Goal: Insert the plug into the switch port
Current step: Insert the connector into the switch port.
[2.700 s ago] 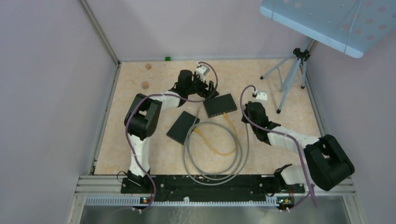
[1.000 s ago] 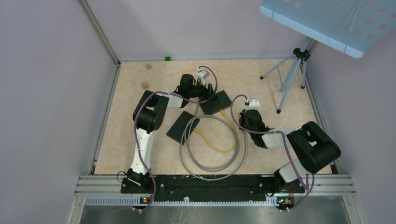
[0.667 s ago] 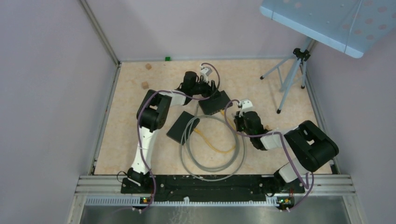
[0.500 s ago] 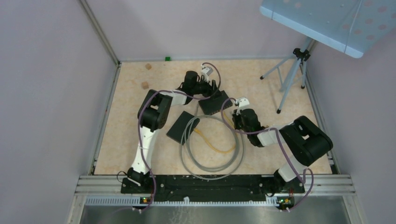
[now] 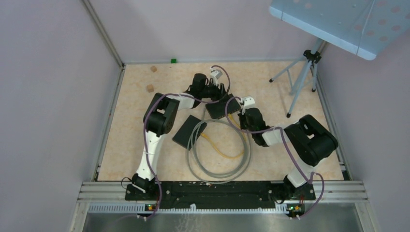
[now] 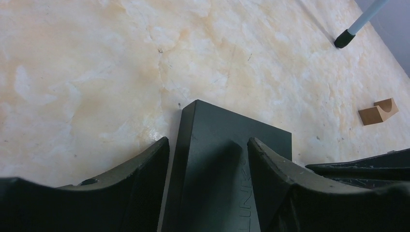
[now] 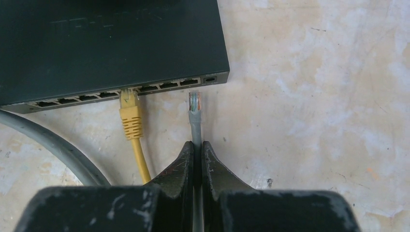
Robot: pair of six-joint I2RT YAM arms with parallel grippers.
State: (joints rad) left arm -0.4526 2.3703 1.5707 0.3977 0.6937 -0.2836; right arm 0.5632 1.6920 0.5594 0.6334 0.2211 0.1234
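Observation:
The black switch (image 5: 219,109) lies mid-table, with its row of ports (image 7: 145,89) facing my right gripper. My right gripper (image 7: 197,144) (image 5: 239,116) is shut on the grey cable, just behind its clear plug (image 7: 194,102). The plug tip sits a short way in front of the right-hand ports, outside them. A yellow plug (image 7: 128,103) sits in a port to the left. My left gripper (image 6: 208,140) (image 5: 220,93) stands open at the switch's far end (image 6: 227,159), one finger over its top and the other just off its side.
A second black box (image 5: 189,131) lies left of the switch. The grey cable (image 5: 220,162) and a yellow cable (image 5: 221,151) loop toward the near edge. A tripod (image 5: 300,79) stands back right. Small wooden blocks (image 5: 150,88) (image 6: 378,111) lie on the table.
My right gripper has carried the grey plug left, up close to the switch's ports. The left gripper's jaws have narrowed at the switch, which has shifted slightly.

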